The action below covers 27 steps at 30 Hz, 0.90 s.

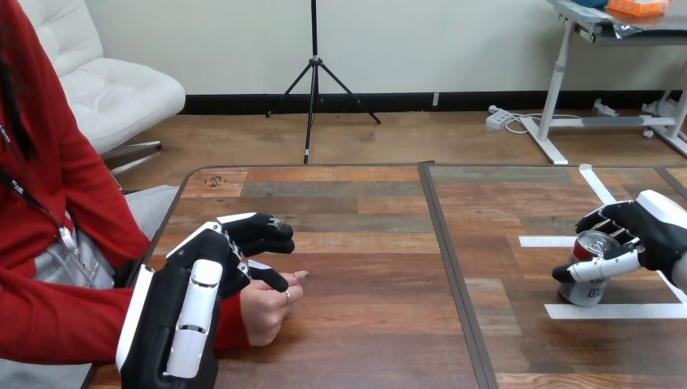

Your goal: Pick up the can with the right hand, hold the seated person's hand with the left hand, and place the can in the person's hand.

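Can partly hidden by right hand, person's hand by left hand.

We record the left hand, at the near left, as a black body carrying long white shells on its back, with a narrow white strip along its outer edge. We find the right hand, at the right, likewise black, with a rounded white shell over its back. Its fingers are black and jointed, and its thumb is white-cased with a black tip.
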{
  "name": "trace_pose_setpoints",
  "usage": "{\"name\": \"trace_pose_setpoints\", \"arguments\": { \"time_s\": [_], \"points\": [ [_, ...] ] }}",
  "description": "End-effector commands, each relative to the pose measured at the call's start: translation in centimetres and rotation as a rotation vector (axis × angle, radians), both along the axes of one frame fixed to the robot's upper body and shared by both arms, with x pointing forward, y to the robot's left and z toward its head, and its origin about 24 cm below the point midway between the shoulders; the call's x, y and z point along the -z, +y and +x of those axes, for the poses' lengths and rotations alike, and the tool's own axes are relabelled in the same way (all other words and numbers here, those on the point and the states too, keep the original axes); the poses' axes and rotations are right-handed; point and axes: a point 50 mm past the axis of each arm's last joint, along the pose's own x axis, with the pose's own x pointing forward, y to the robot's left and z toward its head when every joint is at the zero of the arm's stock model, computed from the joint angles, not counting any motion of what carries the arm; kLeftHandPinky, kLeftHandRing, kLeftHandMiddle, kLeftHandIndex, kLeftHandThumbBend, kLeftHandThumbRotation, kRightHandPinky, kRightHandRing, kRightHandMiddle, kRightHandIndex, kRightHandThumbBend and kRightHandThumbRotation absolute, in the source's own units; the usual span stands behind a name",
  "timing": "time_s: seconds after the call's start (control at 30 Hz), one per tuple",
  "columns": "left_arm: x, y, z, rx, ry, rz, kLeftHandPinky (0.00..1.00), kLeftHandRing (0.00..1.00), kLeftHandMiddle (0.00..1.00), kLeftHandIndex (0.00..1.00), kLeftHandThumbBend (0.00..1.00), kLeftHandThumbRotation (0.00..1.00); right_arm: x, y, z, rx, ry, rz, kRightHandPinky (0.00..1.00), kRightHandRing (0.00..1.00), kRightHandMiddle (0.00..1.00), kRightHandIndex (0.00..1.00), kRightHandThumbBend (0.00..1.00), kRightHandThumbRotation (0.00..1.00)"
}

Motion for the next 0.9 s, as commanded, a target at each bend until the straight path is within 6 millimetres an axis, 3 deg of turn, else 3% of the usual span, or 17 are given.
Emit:
{"name": "trace_pose_setpoints", "arguments": {
  "time_s": [0.0, 0.53, 0.87],
  "points": [
    [-1.07, -0.19, 0.94, -0.011, -0.07, -0.024, 0.43, 0.65, 0.65, 0.6, 0.41, 0.9, -3.25, -0.28, 1.57, -0.019, -0.108, -0.054, 0.66, 0.7, 0.71, 0.7, 0.94, 0.26],
    [-1.03, -0.04, 0.89, -0.017, -0.076, -0.036, 0.42, 0.65, 0.63, 0.59, 0.42, 0.9, -3.07, -0.03, 1.58, -0.027, -0.13, -0.055, 0.54, 0.57, 0.6, 0.6, 0.77, 0.06],
    [-1.09, -0.07, 0.93, -0.004, -0.076, -0.057, 0.41, 0.65, 0.63, 0.58, 0.4, 0.89, -3.02, 0.0, 1.56, -0.026, -0.144, -0.054, 0.49, 0.52, 0.55, 0.54, 0.73, 0.01]
  ]
}}
